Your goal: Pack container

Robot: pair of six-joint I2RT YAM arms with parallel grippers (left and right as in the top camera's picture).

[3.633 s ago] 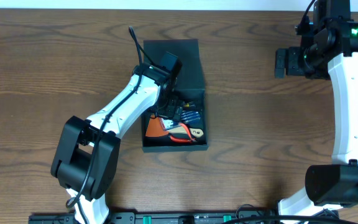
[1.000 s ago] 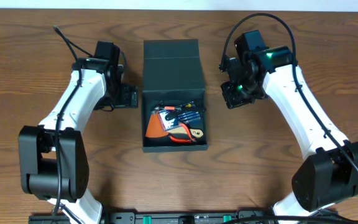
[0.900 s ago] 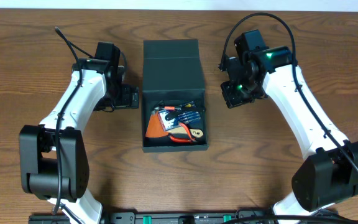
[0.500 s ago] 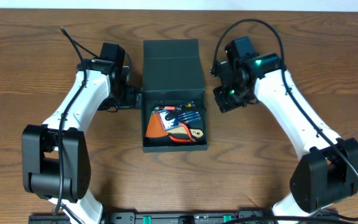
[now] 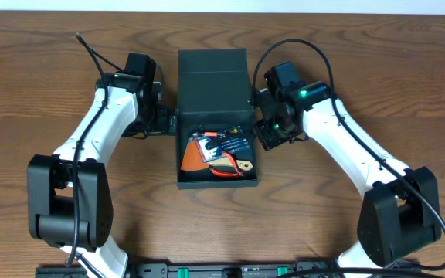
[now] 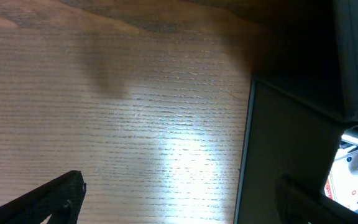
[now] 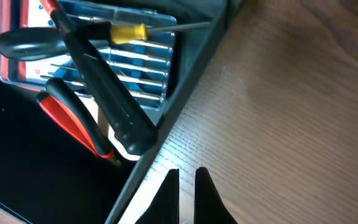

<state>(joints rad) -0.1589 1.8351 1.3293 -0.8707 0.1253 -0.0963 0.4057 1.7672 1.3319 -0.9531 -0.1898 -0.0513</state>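
Observation:
The dark teal container (image 5: 213,81) stands at mid-table with its flap lid folded back toward the far side. Its open compartment holds an orange piece (image 5: 194,160), red-handled pliers (image 5: 226,168) and a blue screwdriver set (image 5: 234,141). My left gripper (image 5: 168,122) is open, right against the container's left wall (image 6: 291,143), holding nothing. My right gripper (image 5: 261,137) is shut and empty just outside the right wall (image 7: 179,106). The right wrist view shows a black-handled screwdriver (image 7: 110,93) with a yellow collar (image 7: 126,31) on the set.
Brown wooden tabletop (image 5: 346,224) lies on all sides of the container. The white back edge of the table runs along the top of the overhead view. Both arm bases stand at the near edge.
My right arm has swung left and its shut gripper has come up to the container's right wall. My left gripper edged right to the left wall, then stayed put.

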